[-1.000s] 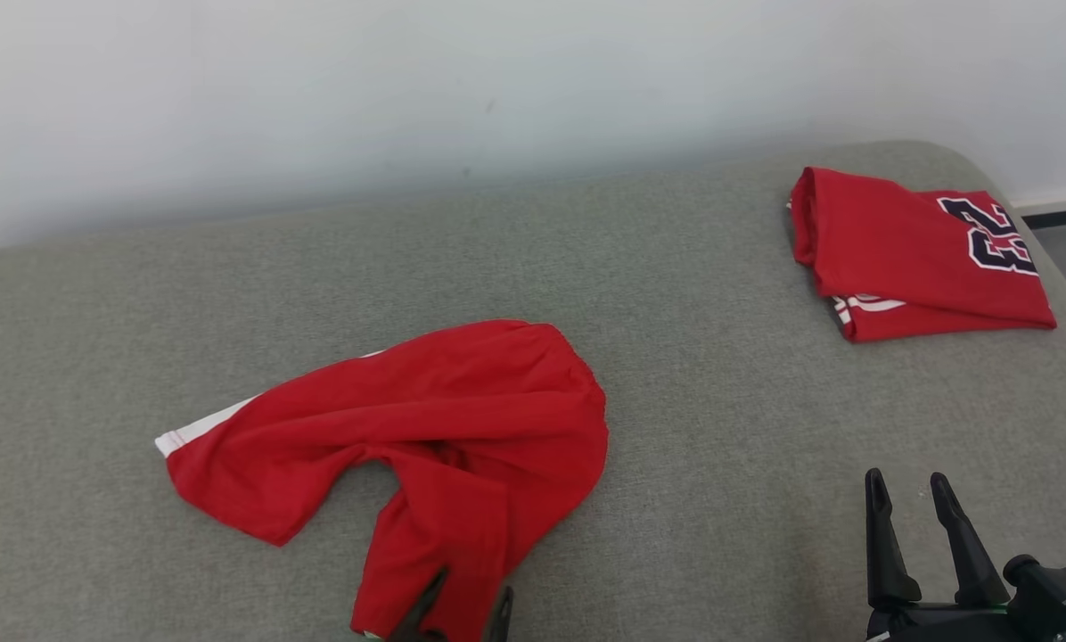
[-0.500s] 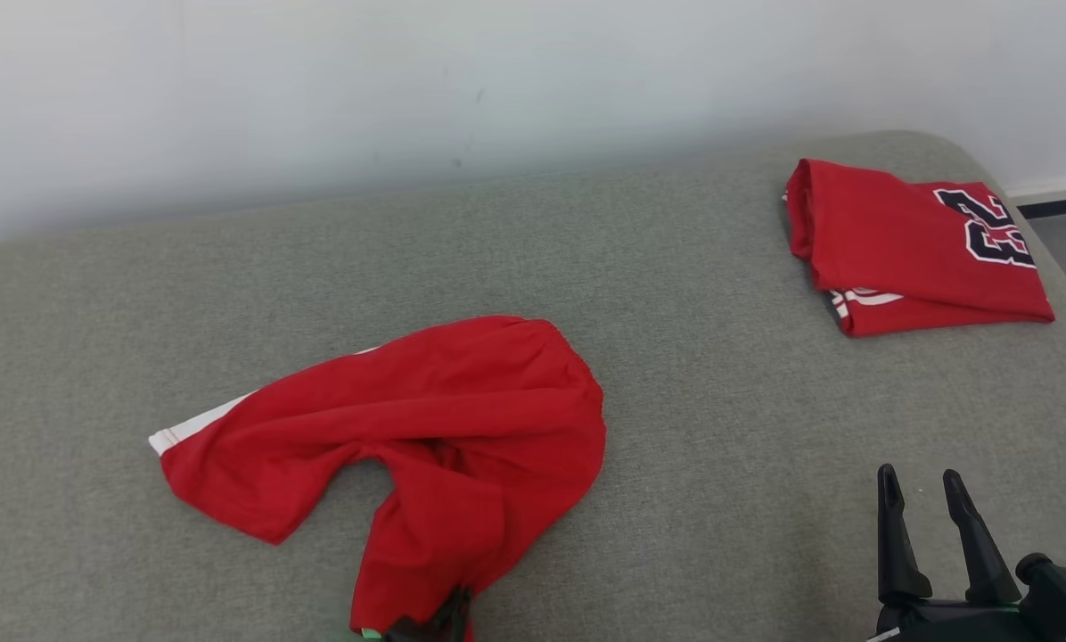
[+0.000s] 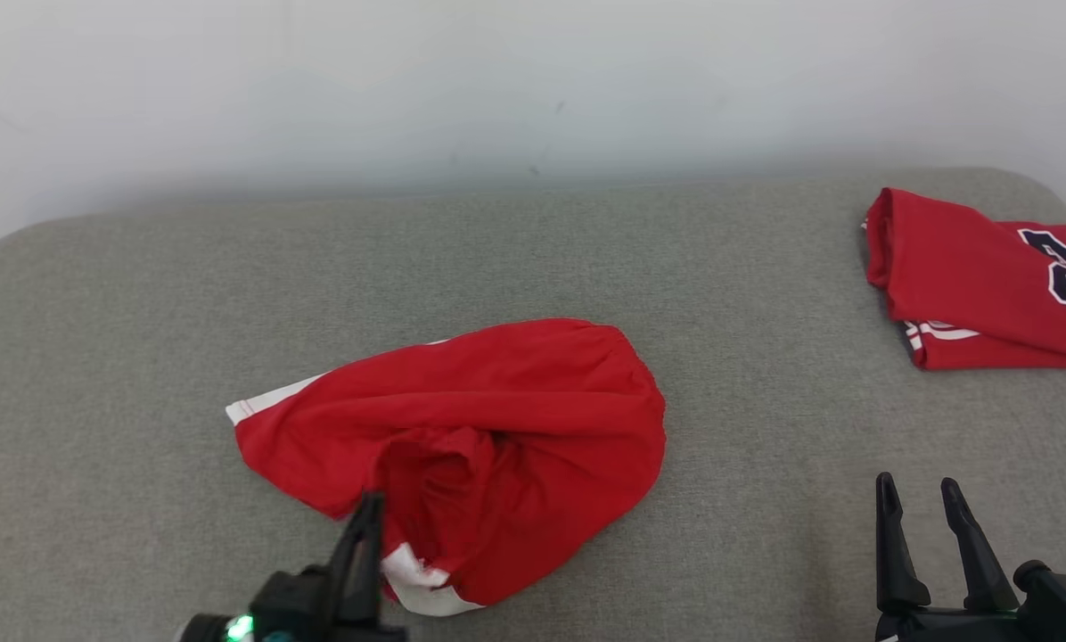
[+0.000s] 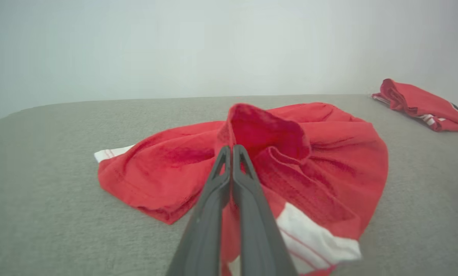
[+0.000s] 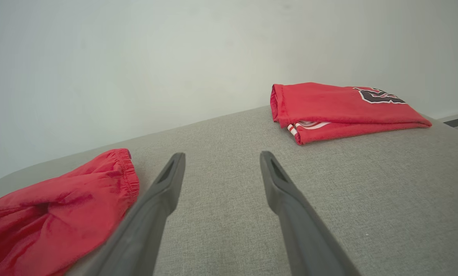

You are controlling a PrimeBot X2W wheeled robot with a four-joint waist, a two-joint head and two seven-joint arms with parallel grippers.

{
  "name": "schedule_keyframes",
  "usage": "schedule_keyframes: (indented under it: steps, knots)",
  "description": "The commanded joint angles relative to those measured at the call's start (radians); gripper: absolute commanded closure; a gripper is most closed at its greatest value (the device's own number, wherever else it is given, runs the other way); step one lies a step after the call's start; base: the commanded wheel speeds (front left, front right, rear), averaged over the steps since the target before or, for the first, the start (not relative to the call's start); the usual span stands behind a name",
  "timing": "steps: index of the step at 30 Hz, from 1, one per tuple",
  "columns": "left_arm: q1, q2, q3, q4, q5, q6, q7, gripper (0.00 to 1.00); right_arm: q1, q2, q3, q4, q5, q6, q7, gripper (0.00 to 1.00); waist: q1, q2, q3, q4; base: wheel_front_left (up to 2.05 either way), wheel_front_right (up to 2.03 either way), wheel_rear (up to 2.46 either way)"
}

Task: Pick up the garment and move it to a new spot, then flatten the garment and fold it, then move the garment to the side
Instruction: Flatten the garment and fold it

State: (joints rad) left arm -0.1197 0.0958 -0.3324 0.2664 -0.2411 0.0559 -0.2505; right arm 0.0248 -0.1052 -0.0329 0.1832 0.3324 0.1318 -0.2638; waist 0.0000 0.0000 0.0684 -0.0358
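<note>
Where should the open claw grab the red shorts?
Grip the gathered waistband of the red shorts, coming from the robot's right. That elastic edge faces the open right claw and lies free on the grey cushion. The left claw pinches the leg end.

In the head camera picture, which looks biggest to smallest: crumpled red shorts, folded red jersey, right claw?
1. Red shorts.
2. Folded jersey, cut off at the edge.
3. Right gripper, also cut off; nearer the camera, so that rank is unsure.
</note>
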Motion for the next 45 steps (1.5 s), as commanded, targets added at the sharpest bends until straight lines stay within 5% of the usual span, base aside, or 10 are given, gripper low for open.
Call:
schedule_keyframes:
  steps: [1,9,18,19,20,21,33,45]
  knots:
    - [0.028,0.022,0.021,-0.011,-0.01,0.013,0.006,1.0,0.003,-0.002,0.0,0.001,0.0,-0.003,0.0,0.0,0.0,0.0,-0.002,0.012,0.0,0.0,0.0]
    - [0.126,0.062,0.139,0.001,-0.097,0.058,0.0,1.0,-0.004,-0.012,0.005,0.007,0.004,-0.003,0.0,0.0,0.0,0.0,0.008,0.006,0.0,0.0,0.0]
    - [0.143,0.051,0.223,0.148,-0.157,0.046,-0.014,1.0,-0.005,-0.02,0.001,0.013,0.003,-0.003,0.0,0.0,0.0,0.0,0.006,0.006,0.0,0.0,0.0]
    - [0.141,0.05,0.226,0.159,-0.15,0.046,-0.014,0.83,-0.005,-0.021,0.001,0.015,0.002,-0.003,0.0,0.0,0.0,0.0,0.003,0.007,0.0,0.0,0.0]
    - [0.136,0.048,0.236,0.156,-0.145,0.047,-0.015,0.3,-0.004,-0.023,0.0,0.016,0.002,-0.003,0.0,0.0,0.0,0.0,0.001,0.008,0.0,0.0,0.0]
    - [0.133,0.047,0.243,0.149,-0.137,0.045,-0.016,0.0,-0.002,-0.023,-0.001,0.017,0.001,-0.003,0.0,0.0,0.0,0.0,-0.002,0.01,0.0,0.0,0.0]
    - [0.161,0.004,0.34,-0.125,-0.012,-0.003,-0.015,0.0,0.016,-0.02,0.006,0.019,-0.008,-0.003,0.0,0.0,0.0,0.0,-0.045,0.018,0.0,0.0,0.0]
    - [0.167,0.015,0.269,-0.236,0.127,-0.075,-0.015,0.0,0.043,-0.031,0.036,0.005,0.008,-0.003,0.0,0.0,0.0,0.0,-0.07,0.003,0.0,0.0,0.0]
